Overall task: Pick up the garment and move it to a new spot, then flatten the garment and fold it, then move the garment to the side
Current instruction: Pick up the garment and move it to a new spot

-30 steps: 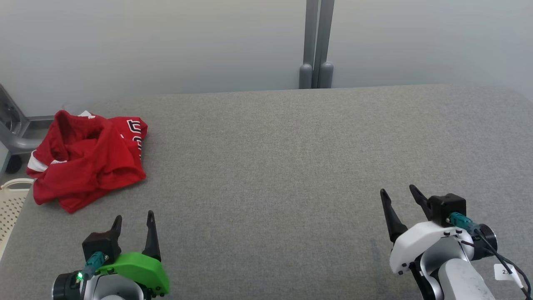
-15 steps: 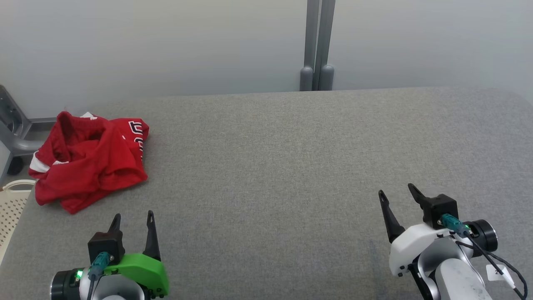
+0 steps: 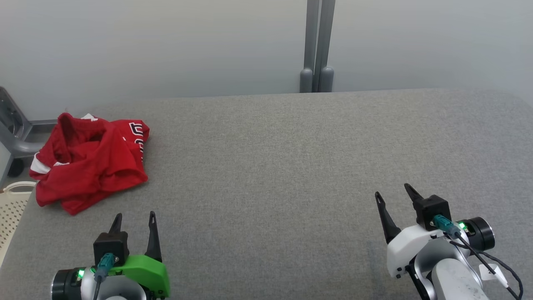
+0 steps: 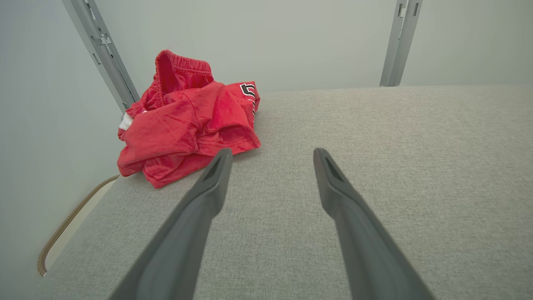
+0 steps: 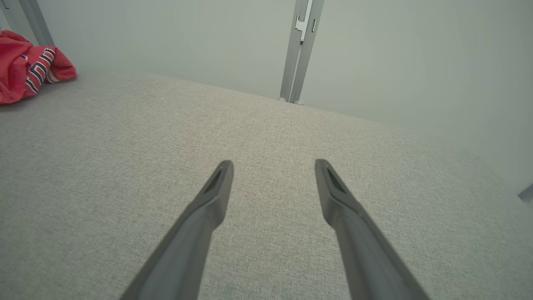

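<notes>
The garment is a crumpled red pair of shorts with an elastic waistband and white-and-dark lettering, lying in a heap at the far left of the grey table. In the left wrist view the garment lies ahead and to the left of the fingers. My left gripper is open and empty near the table's front edge, a short way in front of the garment. My right gripper is open and empty at the front right, far from it. The right wrist view catches the garment at its upper left corner.
A grey double post stands behind the table's far edge against a pale wall. A grey metal frame with a wheel and a cream perforated basket sit off the table's left side.
Both grippers are in about the same place, and the head view itself has shifted a little. The garment lies as before.
</notes>
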Robot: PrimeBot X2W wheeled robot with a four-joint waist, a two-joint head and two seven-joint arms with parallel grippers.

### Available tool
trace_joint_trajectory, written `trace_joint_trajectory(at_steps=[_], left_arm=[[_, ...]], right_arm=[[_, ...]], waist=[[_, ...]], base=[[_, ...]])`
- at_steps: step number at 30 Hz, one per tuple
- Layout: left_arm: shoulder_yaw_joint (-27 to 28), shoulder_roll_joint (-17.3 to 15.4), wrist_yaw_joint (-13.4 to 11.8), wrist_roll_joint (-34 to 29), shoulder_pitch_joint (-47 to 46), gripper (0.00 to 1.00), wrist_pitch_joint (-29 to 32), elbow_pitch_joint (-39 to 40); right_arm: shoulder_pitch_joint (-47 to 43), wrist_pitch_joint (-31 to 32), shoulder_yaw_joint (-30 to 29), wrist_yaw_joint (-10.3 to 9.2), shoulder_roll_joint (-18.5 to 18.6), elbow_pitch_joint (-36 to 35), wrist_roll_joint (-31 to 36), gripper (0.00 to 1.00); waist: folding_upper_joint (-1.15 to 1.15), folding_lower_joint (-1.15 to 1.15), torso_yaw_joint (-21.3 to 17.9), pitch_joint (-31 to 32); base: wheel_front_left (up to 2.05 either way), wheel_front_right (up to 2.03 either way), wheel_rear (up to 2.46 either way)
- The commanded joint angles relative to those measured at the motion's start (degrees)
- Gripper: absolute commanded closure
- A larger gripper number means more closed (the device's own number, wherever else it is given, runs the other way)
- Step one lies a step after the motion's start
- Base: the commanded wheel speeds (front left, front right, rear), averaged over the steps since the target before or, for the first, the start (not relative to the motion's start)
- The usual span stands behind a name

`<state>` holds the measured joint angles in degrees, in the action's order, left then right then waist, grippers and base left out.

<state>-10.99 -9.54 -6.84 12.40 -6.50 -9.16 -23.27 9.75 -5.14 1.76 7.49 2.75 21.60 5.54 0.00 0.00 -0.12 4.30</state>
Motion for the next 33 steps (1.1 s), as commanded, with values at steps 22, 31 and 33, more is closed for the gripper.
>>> trace_joint_trajectory(at_steps=[22, 31, 33], left_arm=[[-0.13, -0.36, 1.72, 3.98, 1.23, 0.0, 0.23, 1.03], [-0.22, -0.96, 1.91, 4.98, 1.68, 0.0, 0.8, 2.68], [-0.16, -1.36, 1.82, 4.96, 1.77, 0.0, 0.97, 2.92]], right_arm=[[-2.63, -2.17, -2.38, 0.0, 0.21, 0.38, -4.17, 0.0], [-2.43, -4.53, -1.78, 0.0, 0.22, 3.01, -11.0, 0.0], [-2.13, -4.99, -1.66, 0.0, 0.23, 3.63, -11.5, 0.0]], waist=[[0.0, 0.0, 10.69, 0.94], [0.0, 0.0, 17.7, 0.84], [0.0, 0.0, 19.16, 0.8]], base=[[0.0, 0.0, 0.0], [0.0, 0.0, 0.0], [0.0, 0.0, 0.0]])
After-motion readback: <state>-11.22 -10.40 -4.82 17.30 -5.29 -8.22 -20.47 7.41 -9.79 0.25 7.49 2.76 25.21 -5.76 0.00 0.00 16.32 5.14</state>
